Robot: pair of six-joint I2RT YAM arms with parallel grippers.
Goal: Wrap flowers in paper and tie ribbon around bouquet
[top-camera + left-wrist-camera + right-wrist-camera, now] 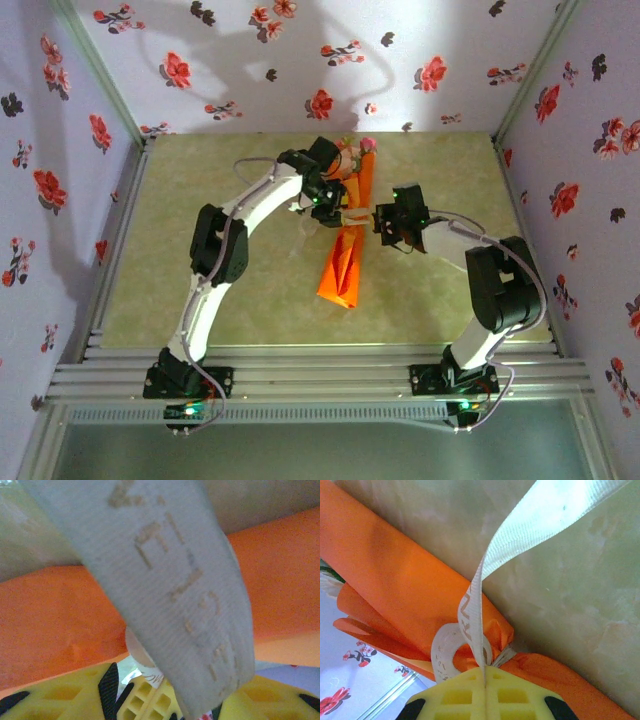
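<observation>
A pale green marbled tabletop carries the bouquet, a long narrow orange paper cone lying lengthwise near the table's middle, its wide end toward the far wall. Small pink and cream artificial flowers peep out of that far end. Both arms reach in over the cone from either side. A pale cream woven ribbon with printed lettering loops around the pinched waist of the paper. The right gripper has its yellow fingers pressed together on the ribbon, which rises loosely from them in a twisted curve. The left gripper hovers close above the paper, yellow fingers apart, the ribbon running down between them.
</observation>
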